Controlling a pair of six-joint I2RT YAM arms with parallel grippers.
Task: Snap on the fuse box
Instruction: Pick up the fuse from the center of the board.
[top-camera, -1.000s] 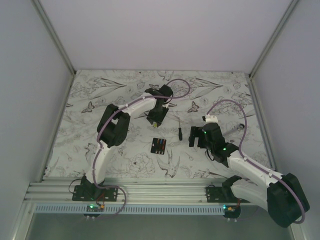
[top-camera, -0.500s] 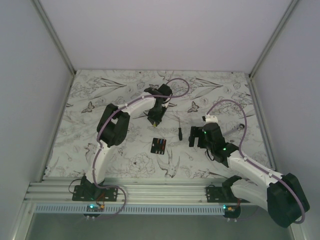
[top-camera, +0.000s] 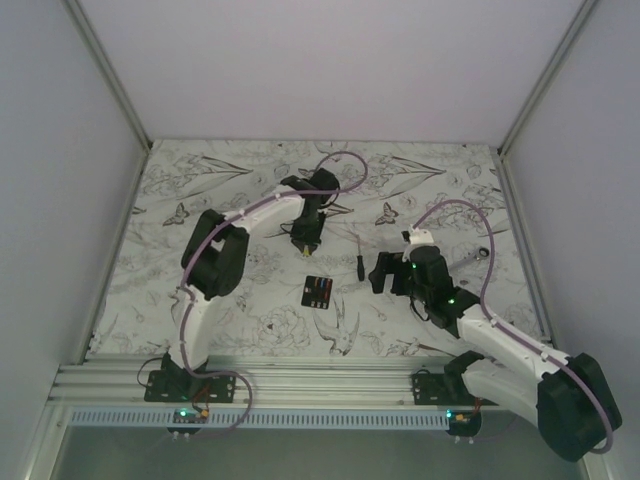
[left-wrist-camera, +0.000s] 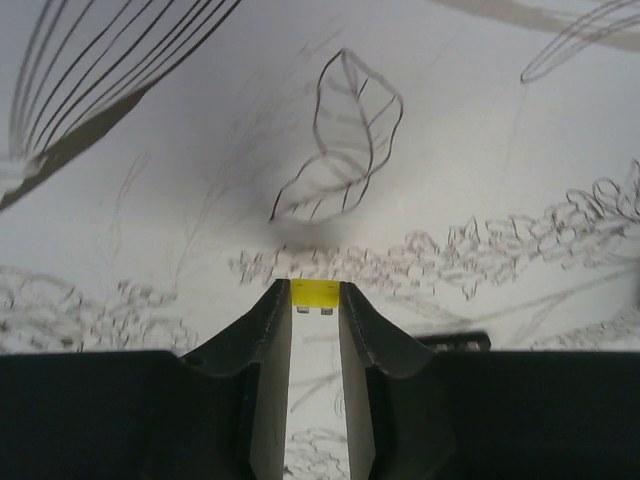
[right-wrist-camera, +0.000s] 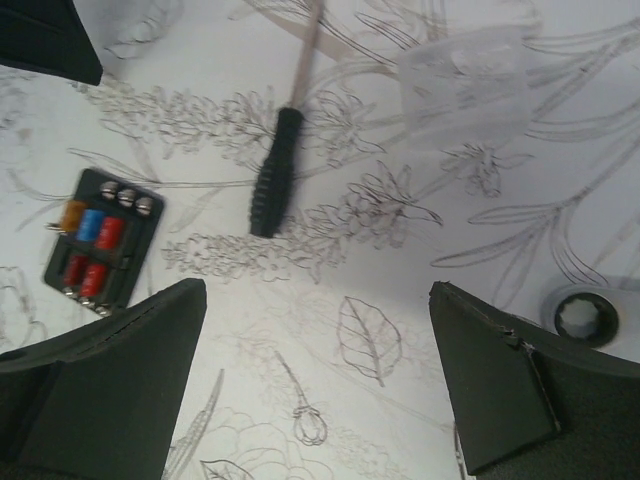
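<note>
Top view: left gripper (top-camera: 304, 243) shifted slightly toward frame left, jaws pinching a yellow fuse (left-wrist-camera: 313, 291); right gripper (top-camera: 378, 272) edged the same way, jaws spread, empty. The fuse box (top-camera: 318, 291) lay mid-frame on the desk (top-camera: 200, 200), untouched; seating the fuse likely still pending.

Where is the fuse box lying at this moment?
In the top view the fuse box lies flat near the middle of the table, just left of and nearer than the black-handled screwdriver.

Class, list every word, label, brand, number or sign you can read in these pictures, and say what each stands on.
No text can be read in any view.
fuse box: any markings on its fuses are too blurred to read.
yellow fuse held in the left gripper: no legible number.
table cover: drawn flowers and butterflies only.
</note>
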